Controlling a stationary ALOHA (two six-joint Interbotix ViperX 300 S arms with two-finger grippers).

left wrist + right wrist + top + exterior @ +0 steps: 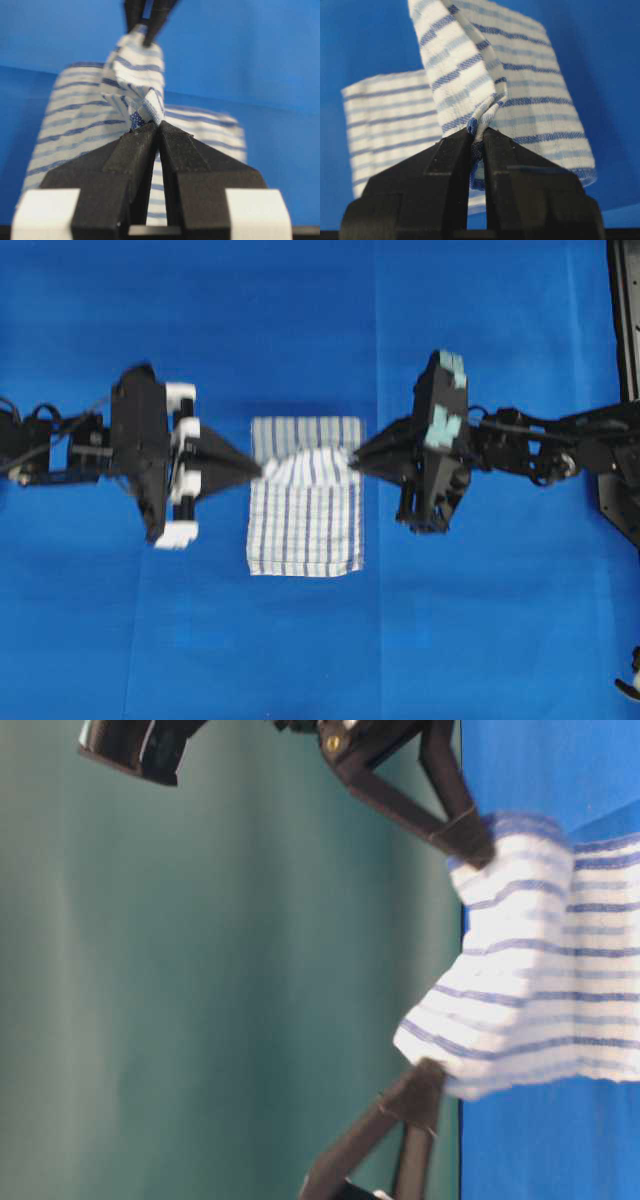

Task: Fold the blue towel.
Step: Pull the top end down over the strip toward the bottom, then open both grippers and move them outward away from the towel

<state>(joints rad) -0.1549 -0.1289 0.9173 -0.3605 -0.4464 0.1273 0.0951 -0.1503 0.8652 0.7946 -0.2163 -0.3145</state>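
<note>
Seen from overhead, my two arms meet over the blue-striped white towel point(305, 497) at the middle of the blue-covered counter point(320, 640). My left fingers point(258, 471) are pinched tight on a corner of the cloth at its left edge, and my right fingers point(352, 463) are clamped on the corner opposite, at its right edge. Between them the striped layer I hold hangs raised and slack above the rest of the towel, which lies flat on the counter. At table level, both corners sit lifted off the surface, the fabric sagging between them.
</note>
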